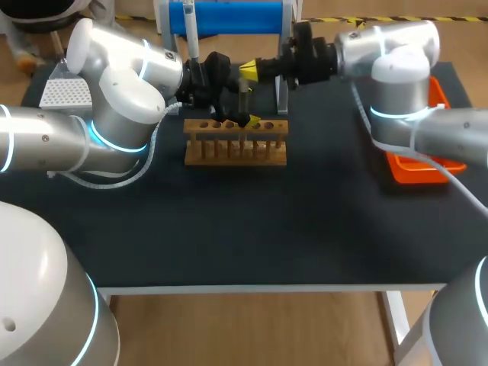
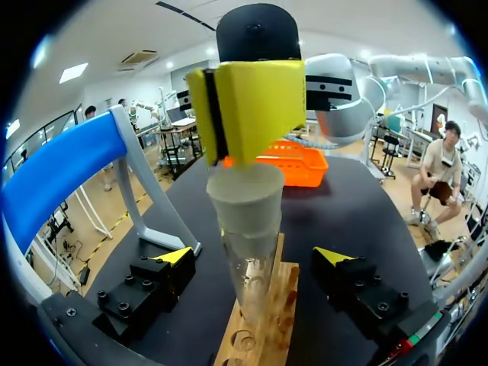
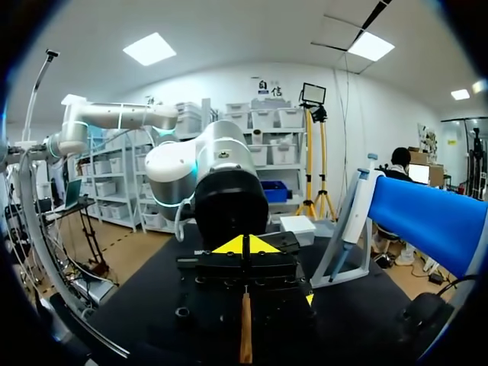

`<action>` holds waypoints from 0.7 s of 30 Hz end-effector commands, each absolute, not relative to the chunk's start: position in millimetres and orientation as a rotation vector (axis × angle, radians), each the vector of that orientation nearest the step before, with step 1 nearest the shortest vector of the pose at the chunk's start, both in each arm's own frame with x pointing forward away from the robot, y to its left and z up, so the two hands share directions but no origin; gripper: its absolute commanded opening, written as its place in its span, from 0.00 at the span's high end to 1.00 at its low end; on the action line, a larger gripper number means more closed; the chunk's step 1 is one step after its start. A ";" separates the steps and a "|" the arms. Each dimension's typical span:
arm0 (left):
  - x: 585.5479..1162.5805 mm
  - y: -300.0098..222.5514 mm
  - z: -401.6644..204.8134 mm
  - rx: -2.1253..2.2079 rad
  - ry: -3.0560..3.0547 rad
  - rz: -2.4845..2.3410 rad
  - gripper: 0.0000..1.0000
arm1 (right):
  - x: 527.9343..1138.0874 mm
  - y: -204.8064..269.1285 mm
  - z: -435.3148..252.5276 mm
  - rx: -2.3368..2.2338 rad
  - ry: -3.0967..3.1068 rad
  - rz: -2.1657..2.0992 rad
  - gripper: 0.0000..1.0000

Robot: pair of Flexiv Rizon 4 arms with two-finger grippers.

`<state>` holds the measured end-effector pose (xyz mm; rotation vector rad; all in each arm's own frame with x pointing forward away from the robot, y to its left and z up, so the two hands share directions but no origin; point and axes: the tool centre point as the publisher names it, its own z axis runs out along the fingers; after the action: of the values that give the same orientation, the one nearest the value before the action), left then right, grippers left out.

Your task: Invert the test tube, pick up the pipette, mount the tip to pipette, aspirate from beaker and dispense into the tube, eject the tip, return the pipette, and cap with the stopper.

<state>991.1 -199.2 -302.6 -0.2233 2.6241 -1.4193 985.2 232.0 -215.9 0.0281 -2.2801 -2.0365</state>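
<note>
Right hand (image 2: pixel 236 137) is closed just above the stopper (image 2: pixel 245 194) atop the tube (image 2: pixel 248 263). Left hand (image 2: pixel 253 258) is spread wide around the tube, not touching.

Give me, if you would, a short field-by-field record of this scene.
test tube: upright in the wooden rack, flanked by the left gripper
stopper: on the tube's mouth
right gripper: shut just above the stopper's upper end
left gripper: open, not touching the tube
pipette: hanging on the blue stand
</note>
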 end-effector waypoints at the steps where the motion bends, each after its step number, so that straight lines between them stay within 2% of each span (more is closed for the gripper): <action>1: 991.3 -199.2 -302.2 -0.223 2.627 -1.417 0.00 | 988.5 230.8 -221.0 0.026 -2.275 -2.024 1.00; 21: 991.3 -199.2 -302.2 -0.223 2.627 -1.417 0.00 | 987.6 226.3 -220.7 -0.009 -2.259 -2.039 1.00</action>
<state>991.1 -199.2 -302.6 -0.2234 2.6241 -1.4193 988.6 229.1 -221.2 -0.0075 -2.2673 -2.0233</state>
